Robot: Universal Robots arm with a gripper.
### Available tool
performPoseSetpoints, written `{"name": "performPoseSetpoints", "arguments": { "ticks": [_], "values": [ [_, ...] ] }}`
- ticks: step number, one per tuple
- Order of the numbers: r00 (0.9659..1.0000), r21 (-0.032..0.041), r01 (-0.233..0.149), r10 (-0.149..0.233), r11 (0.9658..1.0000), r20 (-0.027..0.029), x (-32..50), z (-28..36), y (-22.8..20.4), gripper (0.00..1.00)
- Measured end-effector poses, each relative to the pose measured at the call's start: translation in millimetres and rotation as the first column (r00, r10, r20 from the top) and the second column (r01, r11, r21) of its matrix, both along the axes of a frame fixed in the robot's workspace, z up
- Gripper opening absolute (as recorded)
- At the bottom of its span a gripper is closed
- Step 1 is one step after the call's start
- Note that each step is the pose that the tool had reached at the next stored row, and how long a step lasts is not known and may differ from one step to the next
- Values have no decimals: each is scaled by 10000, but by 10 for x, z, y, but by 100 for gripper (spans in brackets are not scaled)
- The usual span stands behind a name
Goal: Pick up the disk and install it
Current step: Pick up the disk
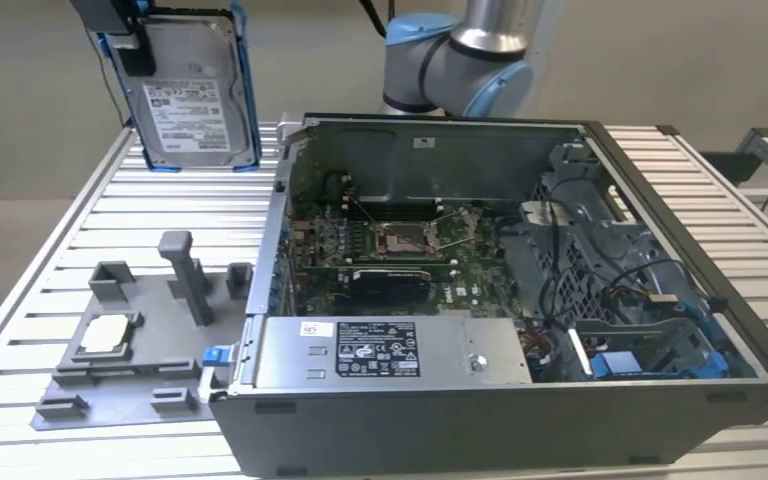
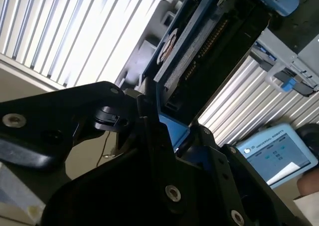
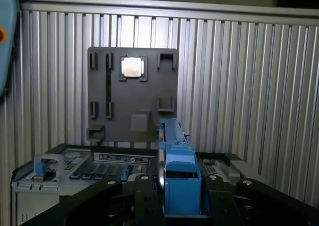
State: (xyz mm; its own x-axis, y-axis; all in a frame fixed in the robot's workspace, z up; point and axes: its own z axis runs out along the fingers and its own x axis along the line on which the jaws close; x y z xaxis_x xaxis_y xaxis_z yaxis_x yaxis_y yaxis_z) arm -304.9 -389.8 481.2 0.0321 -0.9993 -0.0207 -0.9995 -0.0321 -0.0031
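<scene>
The disk (image 1: 195,90), a silver-grey drive with a white label in a blue carrier, hangs upright high above the table's far corner at the exterior view's left. My gripper (image 1: 124,30) is shut on its upper edge. In the first wrist view the disk (image 3: 178,176) appears edge-on, its blue carrier clamped in my gripper (image 3: 180,201) between black fingers (image 3: 143,198). The second wrist view has the disk's (image 2: 199,46) connector edge reaching away from the gripper (image 2: 172,131).
An open computer case (image 1: 758,350) lies on the slatted table, with a grey labelled box (image 1: 384,350) at its front and blue-edged bays (image 1: 651,350) at the exterior view's right. A grey fixture plate (image 1: 157,370) beside it carries a white-topped chip (image 1: 104,335). The arm's base (image 1: 464,60) stands behind.
</scene>
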Motion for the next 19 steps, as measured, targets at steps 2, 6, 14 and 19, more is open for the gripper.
{"name": "performPoseSetpoints", "arguments": {
  "ticks": [2, 6, 14, 19],
  "values": [
    [10000, 2, -6, 6, 10000, 1, 92, 0, 0, 0],
    [10000, 7, -18, 18, 10000, 1, 275, -1, 0, 0],
    [10000, 11, -40, 40, 10000, 0, 637, -1, 0, 0],
    [10000, 16, -53, 53, 10000, 0, 866, -1, 0, 0]
  ]
}}
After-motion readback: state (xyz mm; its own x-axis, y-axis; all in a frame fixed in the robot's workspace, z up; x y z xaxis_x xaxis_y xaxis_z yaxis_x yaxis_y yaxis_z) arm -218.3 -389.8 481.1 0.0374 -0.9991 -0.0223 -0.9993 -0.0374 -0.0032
